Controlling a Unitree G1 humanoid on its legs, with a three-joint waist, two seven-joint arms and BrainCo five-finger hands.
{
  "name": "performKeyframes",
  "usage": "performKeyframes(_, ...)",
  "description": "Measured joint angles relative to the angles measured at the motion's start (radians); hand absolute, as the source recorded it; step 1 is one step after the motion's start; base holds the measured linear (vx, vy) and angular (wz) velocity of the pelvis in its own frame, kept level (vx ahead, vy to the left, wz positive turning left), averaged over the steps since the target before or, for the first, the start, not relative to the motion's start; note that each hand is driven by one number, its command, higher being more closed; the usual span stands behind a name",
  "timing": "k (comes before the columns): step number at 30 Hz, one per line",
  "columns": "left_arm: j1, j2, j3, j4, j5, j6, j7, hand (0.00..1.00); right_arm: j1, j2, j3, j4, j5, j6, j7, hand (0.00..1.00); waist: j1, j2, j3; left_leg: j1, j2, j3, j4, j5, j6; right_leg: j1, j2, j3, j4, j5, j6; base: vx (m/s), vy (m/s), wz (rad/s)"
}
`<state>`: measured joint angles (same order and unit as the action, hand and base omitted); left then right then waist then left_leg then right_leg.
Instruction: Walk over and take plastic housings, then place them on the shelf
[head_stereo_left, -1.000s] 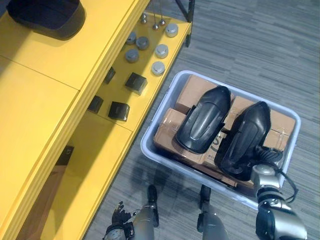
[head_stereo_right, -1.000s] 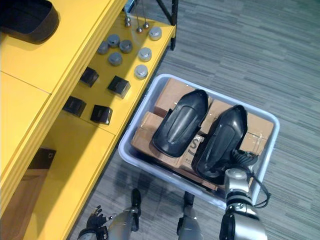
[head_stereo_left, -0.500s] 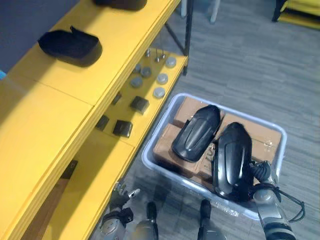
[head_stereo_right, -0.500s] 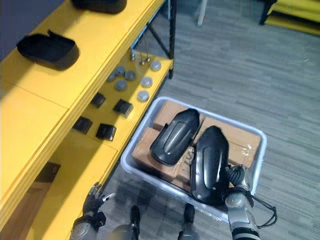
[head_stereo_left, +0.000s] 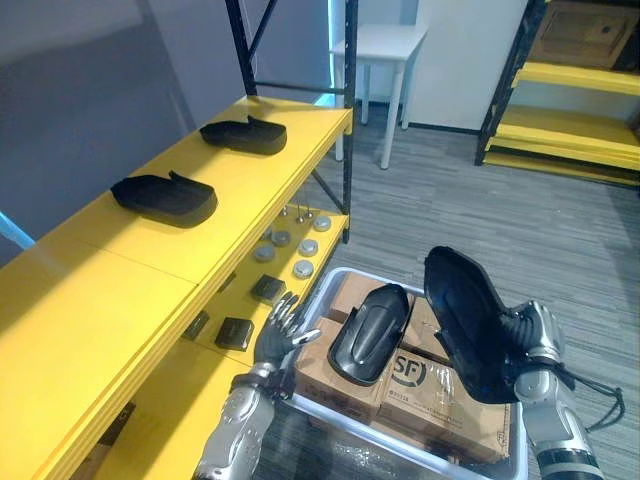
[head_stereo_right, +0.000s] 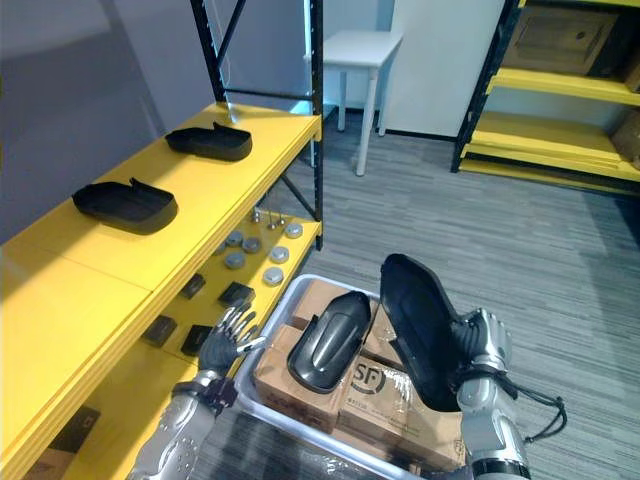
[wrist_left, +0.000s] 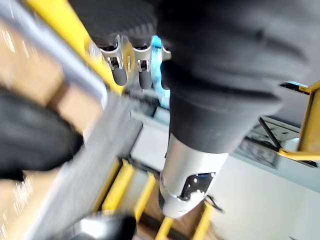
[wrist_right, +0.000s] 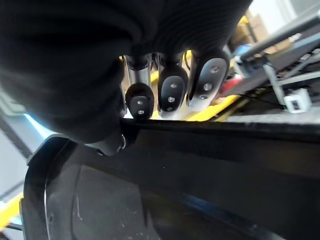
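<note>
Glossy black plastic housing (head_stereo_left: 466, 322) above matt brown cardboard boxes (head_stereo_left: 442, 400), beside the smooth, satin-yellow shelf (head_stereo_left: 100, 300).

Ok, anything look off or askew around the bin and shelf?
Nothing stands out. The right hand holds one housing tilted above the bin; the other housing lies on the cardboard boxes inside. Two more housings sit flat on the shelf. The left hand is open.

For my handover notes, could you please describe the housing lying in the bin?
Look at the grey bin beside the yellow shelf. The black housing lies flat on the cardboard boxes inside it, whereas its twin stands tilted up in the right hand.
</note>
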<state>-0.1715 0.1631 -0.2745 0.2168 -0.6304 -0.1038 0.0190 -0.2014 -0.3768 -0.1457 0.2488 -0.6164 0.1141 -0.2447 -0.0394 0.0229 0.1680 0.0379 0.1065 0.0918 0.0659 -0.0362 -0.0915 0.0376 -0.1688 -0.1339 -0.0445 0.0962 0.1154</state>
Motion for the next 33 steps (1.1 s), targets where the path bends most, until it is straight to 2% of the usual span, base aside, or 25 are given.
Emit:
performKeyframes(5,-0.101,-0.065,-0.070,0.182,-0.096,0.006,0.033,0.00,-0.010,0.007,0.084,-0.063,-0.016,-0.001,-0.012,1.00,-0.014,-0.003,-0.026,0.038,0.001,0.000,-0.047,0.027,-0.003,0.015,0.004,0.000,0.000,0.002,-0.002,-0.05,-0.003,0.00)
performKeyframes(11,-0.152,-0.117,-0.108,0.277,-0.134,0.008,0.084,0.00,-0.042,0.105,0.166,-0.159,-0.014,-0.002,-0.063,1.00,-0.028,-0.024,-0.049,0.054,0.007,0.019,-0.076,0.043,-0.007,0.013,0.012,0.014,-0.015,0.017,-0.006,-0.01,0.009,-0.09)
performKeyframes(17,-0.201,-0.136,-0.148,0.284,-0.150,-0.003,0.110,0.00,-0.042,0.185,0.266,-0.200,0.023,-0.022,-0.090,1.00,-0.031,-0.041,-0.064,0.056,0.006,0.026,-0.077,0.045,-0.007,0.013,0.012,0.021,-0.018,0.020,-0.006,0.01,0.008,-0.01)
performKeyframes(23,-0.225,-0.148,-0.152,0.338,-0.153,-0.028,0.147,0.00,-0.036,0.262,0.382,-0.200,0.061,-0.057,-0.102,1.00,-0.030,-0.044,-0.066,0.064,0.005,0.048,-0.078,0.045,-0.007,0.014,0.013,0.043,-0.035,0.035,-0.006,0.00,0.023,-0.10)
performKeyframes(28,-0.225,-0.143,-0.153,0.345,-0.154,-0.040,0.153,0.00,-0.031,0.266,0.409,-0.199,0.143,-0.075,-0.111,1.00,-0.031,-0.051,-0.071,0.065,0.005,0.049,-0.077,0.045,-0.007,0.016,0.013,0.043,-0.037,0.037,-0.006,0.00,0.000,0.00)
performKeyframes(29,-0.225,-0.138,-0.153,0.345,-0.154,-0.041,0.156,1.00,-0.031,0.263,0.420,-0.199,0.163,-0.078,-0.116,1.00,-0.031,-0.053,-0.073,0.066,0.005,0.049,-0.077,0.045,-0.007,0.017,0.013,0.043,-0.038,0.038,-0.007,0.00,0.000,0.00)
performKeyframes(33,-0.225,-0.126,-0.154,0.349,-0.154,-0.046,0.179,1.00,-0.029,0.261,0.445,-0.198,0.191,-0.079,-0.119,1.00,-0.032,-0.060,-0.077,0.066,0.006,0.049,-0.077,0.046,-0.008,0.018,0.013,0.042,-0.039,0.039,-0.007,0.00,0.000,0.00)
